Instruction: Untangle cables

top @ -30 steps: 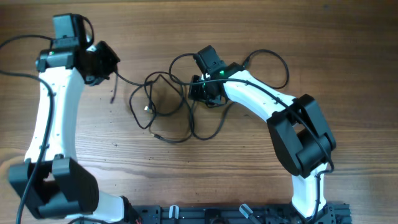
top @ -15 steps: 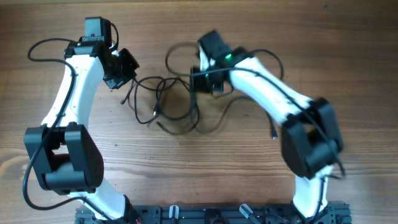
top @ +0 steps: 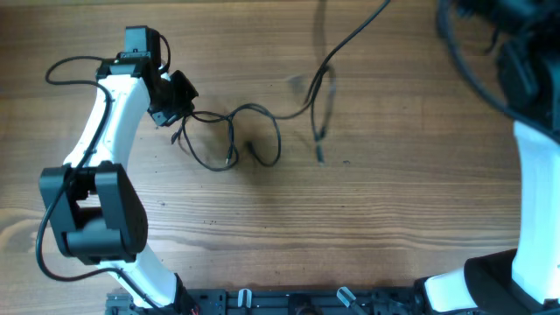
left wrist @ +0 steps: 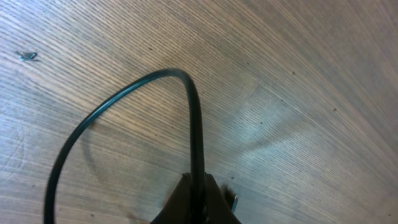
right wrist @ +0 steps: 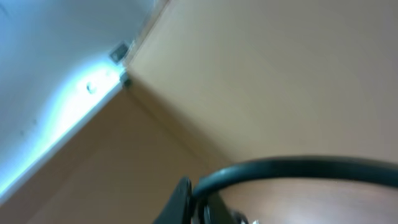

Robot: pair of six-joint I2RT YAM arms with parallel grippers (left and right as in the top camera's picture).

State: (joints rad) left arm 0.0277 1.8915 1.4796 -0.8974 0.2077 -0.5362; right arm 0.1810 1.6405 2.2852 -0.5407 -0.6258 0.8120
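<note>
The cables lie in two groups on the wooden table, and how many separate cords make them up cannot be told, since the strands cross one another.

One group sits left of centre. It is a run of thin black cord leaving the left gripper and going right into two loose loops, one nearer the gripper and one further right, with a short loose end lying between them. The second group is right of centre, towards the far side. One strand climbs off the table to the far right and out of the picture, and beside it a blurred strand hangs down to a small plug end near the table top. A thin line of cord seems to join the two groups.

There are two arms. The left arm reaches along the left side towards the far edge. In the left wrist view its fingers are pressed together and pinch one cord, which rises from them and curves over to the left above the wood.

The right arm is high up at the right edge, close to the overhead camera and blurred. The right wrist view faces pale walls rather than the table. There the right gripper has its fingers closed on one black cord that runs off to the right
</note>
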